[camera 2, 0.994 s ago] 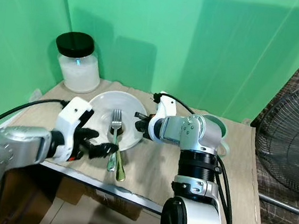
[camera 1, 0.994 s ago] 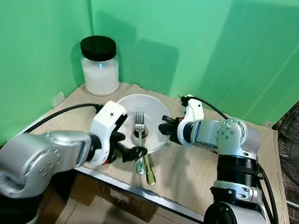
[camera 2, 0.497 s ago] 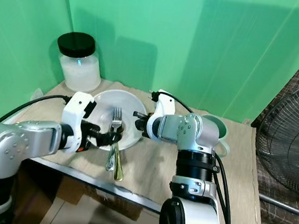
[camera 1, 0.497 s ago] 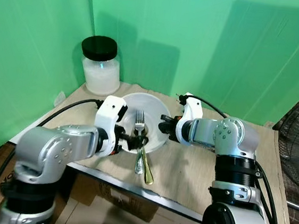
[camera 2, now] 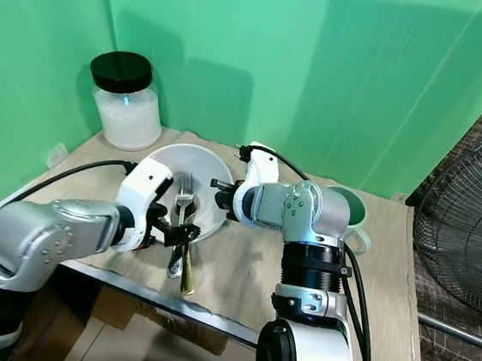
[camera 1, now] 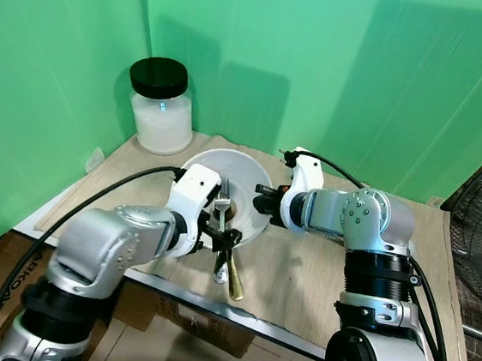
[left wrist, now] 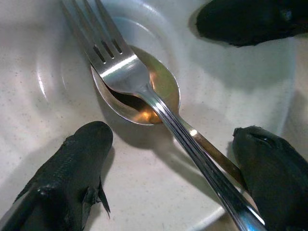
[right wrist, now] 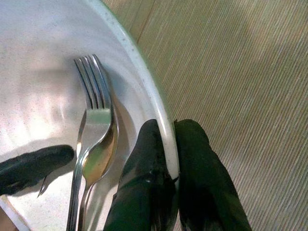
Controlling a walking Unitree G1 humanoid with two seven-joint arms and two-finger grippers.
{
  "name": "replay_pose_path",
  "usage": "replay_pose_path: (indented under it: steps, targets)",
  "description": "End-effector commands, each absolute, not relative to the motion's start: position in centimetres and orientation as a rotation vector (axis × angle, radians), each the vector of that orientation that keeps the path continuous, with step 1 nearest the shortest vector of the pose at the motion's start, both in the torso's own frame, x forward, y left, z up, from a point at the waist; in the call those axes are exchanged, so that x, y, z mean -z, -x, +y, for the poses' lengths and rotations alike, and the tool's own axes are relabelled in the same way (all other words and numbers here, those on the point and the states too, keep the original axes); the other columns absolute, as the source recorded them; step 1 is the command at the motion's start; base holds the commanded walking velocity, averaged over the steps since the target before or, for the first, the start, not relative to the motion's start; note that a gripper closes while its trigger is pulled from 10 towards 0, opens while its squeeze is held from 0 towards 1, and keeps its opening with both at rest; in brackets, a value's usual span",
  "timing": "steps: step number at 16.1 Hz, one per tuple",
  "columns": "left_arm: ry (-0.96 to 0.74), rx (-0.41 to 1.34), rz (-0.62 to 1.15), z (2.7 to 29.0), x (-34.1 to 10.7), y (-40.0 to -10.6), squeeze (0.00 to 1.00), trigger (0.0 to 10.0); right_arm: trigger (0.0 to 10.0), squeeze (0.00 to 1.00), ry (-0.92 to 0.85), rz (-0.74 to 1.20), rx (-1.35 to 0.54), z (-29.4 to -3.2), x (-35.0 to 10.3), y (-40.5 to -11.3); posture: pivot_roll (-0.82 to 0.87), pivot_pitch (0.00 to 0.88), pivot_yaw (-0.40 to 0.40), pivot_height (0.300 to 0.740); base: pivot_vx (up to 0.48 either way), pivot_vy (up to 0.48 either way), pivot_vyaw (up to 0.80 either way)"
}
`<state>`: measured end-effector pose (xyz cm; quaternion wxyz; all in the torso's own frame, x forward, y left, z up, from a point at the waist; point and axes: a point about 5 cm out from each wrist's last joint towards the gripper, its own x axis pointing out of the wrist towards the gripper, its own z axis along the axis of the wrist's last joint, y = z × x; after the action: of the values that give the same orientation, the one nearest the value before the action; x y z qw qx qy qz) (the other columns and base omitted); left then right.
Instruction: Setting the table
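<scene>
A white plate [camera 1: 212, 165] lies on the woven mat with a silver fork [left wrist: 122, 72] and a gold spoon [left wrist: 166, 94] stacked across it, their handles sticking out over the near rim [camera 1: 233, 276]. My left gripper [camera 1: 221, 234] is open at that near rim. Its black fingers [left wrist: 72, 168] straddle both handles without gripping them. My right gripper [camera 1: 265, 199] is shut on the plate's right rim [right wrist: 166, 120], one finger [right wrist: 144, 178] inside the plate and the other outside on the mat.
A glass jar [camera 1: 161, 107] with a black lid stands at the table's back left corner. A green mug [camera 2: 351, 211] sits behind my right arm. A fan grille [camera 2: 467, 243] stands off the table's right side. The table's front edge [camera 1: 277, 333] runs just below the cutlery handles.
My left gripper has moved in from the near left of the plate to straddle the fork and spoon handles. The right gripper has stayed on the plate's rim.
</scene>
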<state>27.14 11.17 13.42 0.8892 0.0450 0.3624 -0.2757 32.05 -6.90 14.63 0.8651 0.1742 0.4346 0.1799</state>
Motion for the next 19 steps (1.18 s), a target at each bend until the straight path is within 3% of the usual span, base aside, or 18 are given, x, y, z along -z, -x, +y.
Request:
replay_pose_path:
  steps: [1, 5, 6, 7, 8, 9, 19]
  targets:
    - [-0.158, 0.483, 0.862, 12.7, -11.1, -27.0, 0.00, 10.0, 0.0, 0.00, -0.380, 0.868, -0.381, -7.1, -15.5, -32.2, 0.09, 0.009, -0.035, 0.740, 0.000, 0.000, 0.00]
    - [-0.185, 0.459, 0.833, 13.5, -10.4, -27.5, 0.00, 10.0, 0.0, 0.00, -0.377, 0.857, -0.384, -7.0, -15.7, -32.2, 0.09, 0.008, -0.036, 0.740, 0.000, 0.000, 0.00]
    - [-0.195, 0.457, 0.828, 13.7, -10.2, -27.5, 0.00, 9.0, 0.0, 0.00, -0.375, 0.855, -0.385, -7.0, -15.8, -32.2, 0.09, 0.007, -0.037, 0.740, 0.000, 0.000, 0.00]
    - [-0.201, 0.459, 0.827, 13.8, -10.1, -27.5, 0.00, 4.9, 0.0, 0.00, -0.373, 0.854, -0.386, -7.0, -15.8, -32.2, 0.09, 0.007, -0.038, 0.740, 0.000, 0.000, 0.00]
    - [-0.215, 0.467, 0.826, 14.1, -10.0, -27.5, 0.00, 2.0, 0.0, 0.00, -0.367, 0.852, -0.386, -7.0, -15.8, -32.3, 0.09, 0.007, -0.039, 0.740, 0.000, 0.000, 0.00]
    - [-0.217, 0.470, 0.826, 14.2, -10.0, -27.5, 0.00, 0.3, 0.0, 0.00, -0.365, 0.852, -0.385, -7.0, -15.9, -32.3, 0.09, 0.007, -0.039, 0.740, 0.000, 0.000, 0.00]
    - [-0.243, 0.497, 0.837, 15.4, -9.6, -28.2, 0.00, 0.0, 0.0, 0.00, -0.356, 0.853, -0.385, -7.0, -15.9, -32.4, 0.09, 0.010, -0.041, 0.740, 0.000, 0.000, 0.00]
